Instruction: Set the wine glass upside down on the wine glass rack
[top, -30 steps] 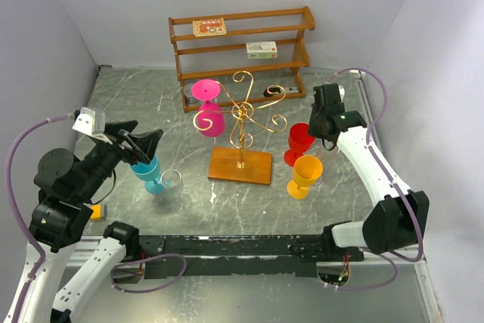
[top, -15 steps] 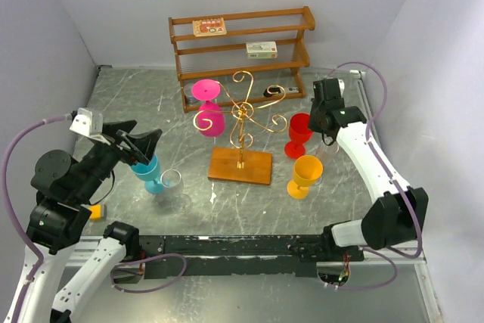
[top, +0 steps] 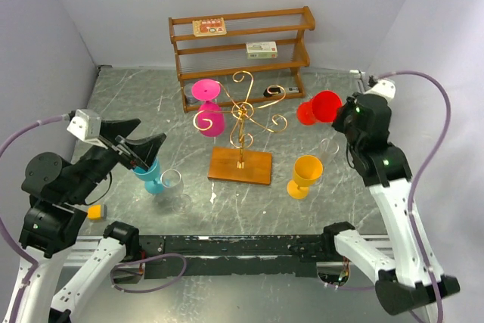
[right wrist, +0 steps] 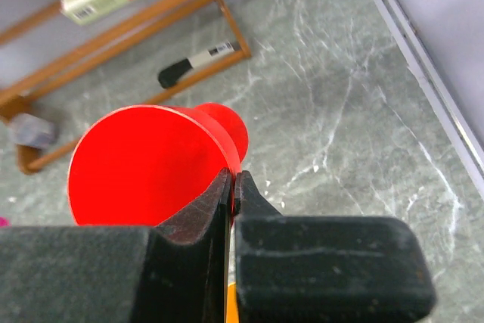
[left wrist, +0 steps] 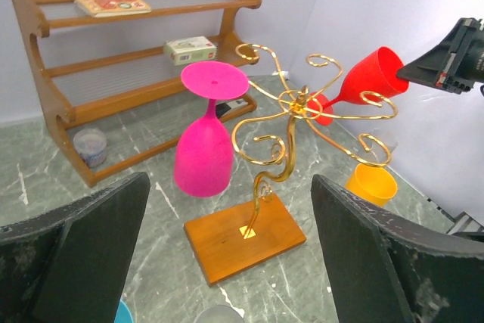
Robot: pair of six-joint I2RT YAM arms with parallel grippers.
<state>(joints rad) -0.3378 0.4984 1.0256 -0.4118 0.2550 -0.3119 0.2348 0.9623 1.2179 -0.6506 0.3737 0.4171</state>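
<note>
Red wine glass (top: 318, 108) is no longer standing on the table (top: 128, 96) at 3 o'clock of the wine glass rack (top: 242, 120). Right gripper (top: 338, 111) is now carrying it in the air at that side, tipped sideways, foot pointing toward 9 o'clock at the rack's scrolls. Its jaws are pinching almost flat on the bowl's rim.

So the pick looks done; full flipping and hooking onto a free scroll are still pending.

Left gripper (top: 150, 131) is hanging wide apart, gripping nothing, above the teal glass (top: 150, 175) at 8 o'clock. Pink glass (top: 209, 116) is already hanging inverted at 10 o'clock.
</note>
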